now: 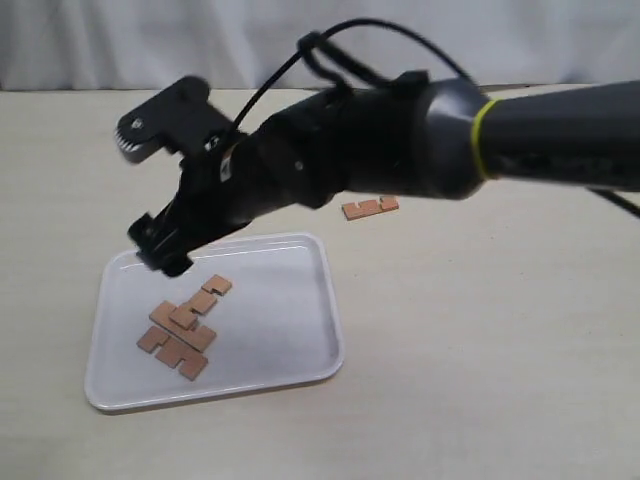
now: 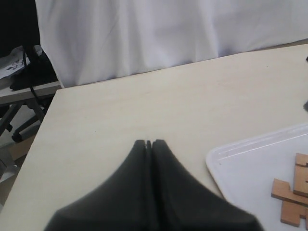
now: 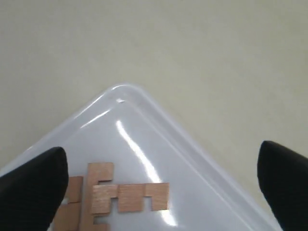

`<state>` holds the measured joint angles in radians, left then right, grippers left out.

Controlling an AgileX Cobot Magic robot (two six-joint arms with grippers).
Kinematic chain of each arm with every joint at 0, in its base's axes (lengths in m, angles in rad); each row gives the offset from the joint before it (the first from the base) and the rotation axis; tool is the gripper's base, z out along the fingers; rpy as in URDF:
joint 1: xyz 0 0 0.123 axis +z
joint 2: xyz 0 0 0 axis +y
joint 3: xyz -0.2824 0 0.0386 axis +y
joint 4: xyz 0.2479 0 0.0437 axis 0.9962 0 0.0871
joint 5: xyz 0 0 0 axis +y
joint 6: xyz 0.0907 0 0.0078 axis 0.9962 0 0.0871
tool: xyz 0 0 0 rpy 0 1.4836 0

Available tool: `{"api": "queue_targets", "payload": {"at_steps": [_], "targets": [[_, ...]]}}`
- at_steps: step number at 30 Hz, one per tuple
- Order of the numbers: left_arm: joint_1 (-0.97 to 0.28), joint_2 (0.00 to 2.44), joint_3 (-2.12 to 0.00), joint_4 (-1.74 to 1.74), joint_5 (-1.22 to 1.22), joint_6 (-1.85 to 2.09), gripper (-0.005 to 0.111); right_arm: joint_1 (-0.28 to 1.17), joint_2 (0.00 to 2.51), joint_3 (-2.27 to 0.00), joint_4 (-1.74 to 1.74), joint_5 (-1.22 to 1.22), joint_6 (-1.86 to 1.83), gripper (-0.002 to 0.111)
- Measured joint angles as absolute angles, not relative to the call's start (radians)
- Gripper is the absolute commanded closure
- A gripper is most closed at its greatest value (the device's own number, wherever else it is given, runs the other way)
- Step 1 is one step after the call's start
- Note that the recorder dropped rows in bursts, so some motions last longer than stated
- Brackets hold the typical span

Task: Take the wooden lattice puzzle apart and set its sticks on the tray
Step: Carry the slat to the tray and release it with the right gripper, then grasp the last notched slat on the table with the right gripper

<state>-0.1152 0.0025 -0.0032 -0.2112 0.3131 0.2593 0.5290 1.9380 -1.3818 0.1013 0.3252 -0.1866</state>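
Note:
No assembled lattice puzzle shows; only loose sticks. Three reddish-brown notched sticks [image 1: 182,328] lie overlapping on the white tray [image 1: 290,330] at the front left. A further stick [image 1: 369,208] lies on the table beyond the tray. My right gripper [image 1: 158,250] has reached across and hangs open over the tray's far left corner. In the right wrist view the right gripper [image 3: 162,151] is wide open and empty above a stick [image 3: 130,196] and the tray corner [image 3: 122,91]. My left gripper [image 2: 149,143] is shut on nothing, beside the tray's corner [image 2: 226,154]; it is out of the exterior view.
The right arm's dark body [image 1: 420,140] spans the table from the right, above the lone stick. A white curtain [image 1: 200,40] hangs behind the table. The table's left edge [image 2: 45,125] drops off to clutter beyond it.

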Motion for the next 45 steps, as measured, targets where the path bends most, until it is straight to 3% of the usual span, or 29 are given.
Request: {"api": "queue_targets", "payload": {"at_steps": [10, 14, 27, 45], "targets": [[-0.115, 0.002, -0.003, -0.211, 0.313, 0.259, 0.107, 0.172, 1.929, -1.382, 0.097, 0.464, -0.048, 0.004], [-0.115, 0.002, -0.003, -0.211, 0.313, 0.259, 0.107, 0.094, 2.003, -1.386, 0.095, 0.488, -0.017, 0.004], [-0.115, 0.002, -0.003, -0.211, 0.313, 0.259, 0.107, 0.083, 2.235, -1.572, 0.082, 0.566, -0.01, 0.004], [-0.115, 0.002, -0.003, -0.211, 0.313, 0.259, 0.107, 0.083, 2.275, -1.601, -0.027, 0.581, 0.065, 0.008]]}}
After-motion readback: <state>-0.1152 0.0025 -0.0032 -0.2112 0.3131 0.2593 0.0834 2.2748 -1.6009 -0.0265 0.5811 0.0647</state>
